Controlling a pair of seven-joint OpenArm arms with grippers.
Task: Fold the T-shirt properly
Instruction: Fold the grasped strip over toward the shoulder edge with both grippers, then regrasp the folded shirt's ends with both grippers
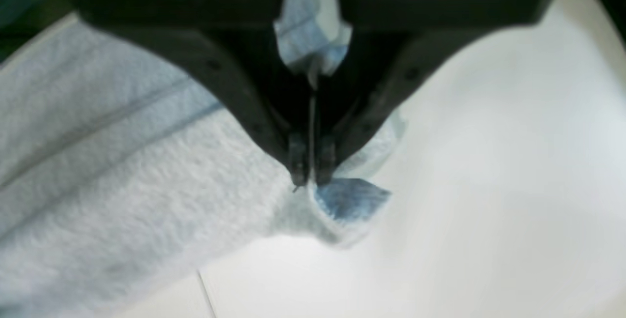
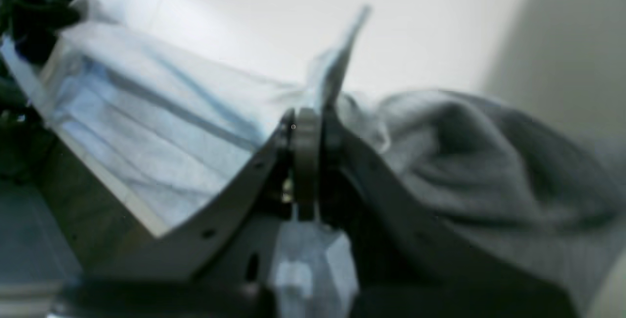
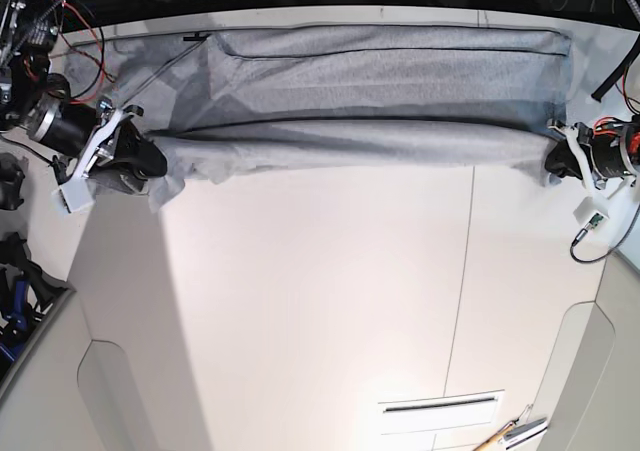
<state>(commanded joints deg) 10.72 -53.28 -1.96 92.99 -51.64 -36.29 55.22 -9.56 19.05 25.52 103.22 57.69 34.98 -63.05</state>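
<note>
The light grey T-shirt lies stretched across the far part of the white table, with a long fold running left to right. My left gripper is shut on a corner of the T-shirt at the base view's right end. My right gripper is shut on the T-shirt's other end, at the base view's left. Cloth bunches beside that gripper. No lettering shows.
The white table has a seam line running front to back at right of centre. Cables and red wires sit at the far left. A slot and small tools lie near the front edge.
</note>
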